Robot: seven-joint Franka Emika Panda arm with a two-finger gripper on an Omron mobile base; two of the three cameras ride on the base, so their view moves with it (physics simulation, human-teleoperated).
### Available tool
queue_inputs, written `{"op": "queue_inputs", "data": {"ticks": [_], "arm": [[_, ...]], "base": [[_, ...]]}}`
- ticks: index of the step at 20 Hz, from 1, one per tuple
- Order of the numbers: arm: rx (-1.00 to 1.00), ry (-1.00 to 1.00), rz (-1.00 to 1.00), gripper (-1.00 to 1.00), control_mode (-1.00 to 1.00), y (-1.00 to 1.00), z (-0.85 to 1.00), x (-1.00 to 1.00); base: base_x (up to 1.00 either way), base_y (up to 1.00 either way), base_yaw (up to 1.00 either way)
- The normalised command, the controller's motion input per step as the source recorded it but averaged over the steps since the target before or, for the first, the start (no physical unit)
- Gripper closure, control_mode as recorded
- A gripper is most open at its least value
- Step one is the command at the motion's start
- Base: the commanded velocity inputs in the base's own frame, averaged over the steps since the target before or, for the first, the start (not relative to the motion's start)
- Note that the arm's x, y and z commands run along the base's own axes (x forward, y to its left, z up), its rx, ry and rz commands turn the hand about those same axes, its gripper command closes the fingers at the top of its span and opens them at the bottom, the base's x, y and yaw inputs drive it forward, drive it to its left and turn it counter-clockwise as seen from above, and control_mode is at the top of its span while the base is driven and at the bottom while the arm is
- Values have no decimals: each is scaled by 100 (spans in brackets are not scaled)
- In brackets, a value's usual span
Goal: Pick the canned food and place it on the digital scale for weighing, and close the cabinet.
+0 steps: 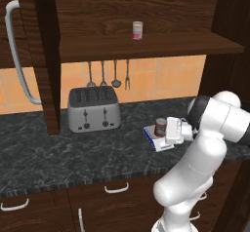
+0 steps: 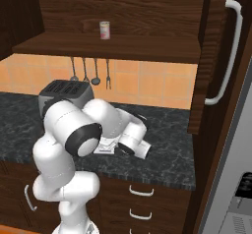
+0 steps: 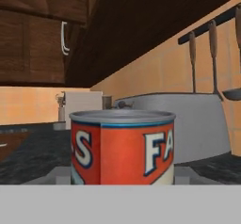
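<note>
- Two tins share our frame: the canned food [image 1: 160, 126] stands upright on the digital scale [image 1: 157, 139] on the dark marble bench [image 1: 44, 153], and a paler tin [image 1: 137, 30] sits alone on the cabinet shelf [image 1: 146, 46] above.
- At far left in our left base view, the cabinet [image 1: 29, 41] door hangs open, its long curved silver handle [image 1: 17, 55] facing the room.
- Moving right, we see a silver four-slot toaster [image 1: 93, 109] on the bench against the orange tiled wall, with four utensils [image 1: 108, 75] hanging on the wall just above it.
- Right of the toaster lies the scale, a small flat slab with a bluish edge, the dark red tin resting on its top.
- Beside the tin, our white arm [image 1: 205, 143] reaches in low from the right; its fingers [image 1: 168, 131] are close to the canned food, at its right side, but not holding it.
- From the hand view, the tin's [image 3: 122, 148] red label and silvery rim loom close and upright, the toaster [image 3: 179, 124] rising behind it and the utensils [image 3: 212, 53] hanging at upper right.
- In our right base view, the second cabinet door [image 2: 216, 56] also stands open at right.
</note>
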Motion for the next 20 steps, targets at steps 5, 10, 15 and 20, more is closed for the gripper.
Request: {"op": "queue_inputs", "data": {"ticks": [5, 10, 15, 20], "arm": [[0, 0, 0, 100, -100, -2, -7, 24], [0, 2, -4, 100, -100, 2, 0, 32], [0, 1, -1, 100, -100, 8, -15, 15], [-1, 0, -6, 100, -100, 33, -14, 3]], "base": [[0, 0, 0], [0, 0, 0], [0, 0, 0], [0, 0, 0]]}}
